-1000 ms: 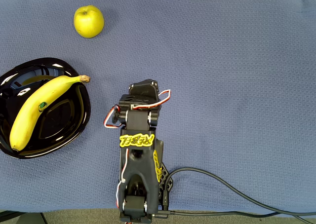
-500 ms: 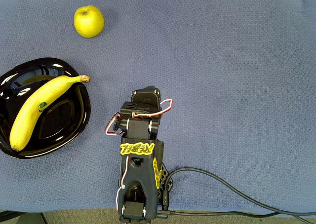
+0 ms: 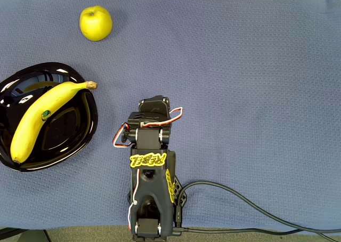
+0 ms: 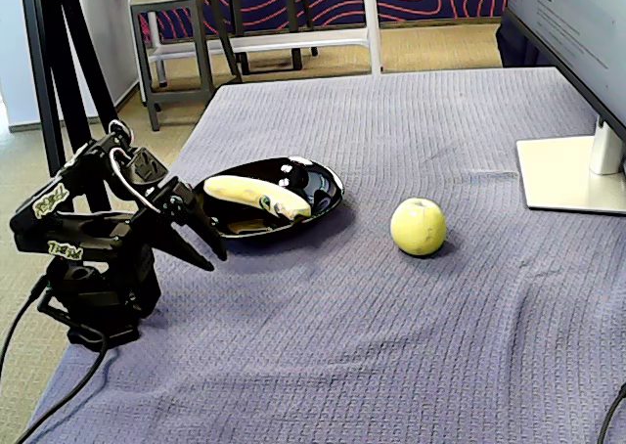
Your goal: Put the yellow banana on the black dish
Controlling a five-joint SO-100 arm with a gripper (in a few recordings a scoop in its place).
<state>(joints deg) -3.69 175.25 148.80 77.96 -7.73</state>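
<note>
Long curved yellow banana [image 3: 41,119] lies diagonally inside glossy black shallow dish [image 3: 89,126], stem tip over dish rim; placement appears done. Round yellow-green apple [image 3: 96,23] sits well apart from dish. Black arm's gripper [image 4: 203,244] is folded back near its base, beside dish, holding nothing; fingers [image 4: 186,251] look near together, exact gap: cannot tell. Blue cloth tabletop [image 3: 256,93] beyond dish is open.

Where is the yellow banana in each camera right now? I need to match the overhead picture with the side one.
Overhead view: the yellow banana lies diagonally across the black dish at the left edge, stem pointing up-right.
Fixed view: the yellow banana lies in the black dish left of centre, just beyond the gripper.
Shared landmark: the apple on the blue cloth.
</note>
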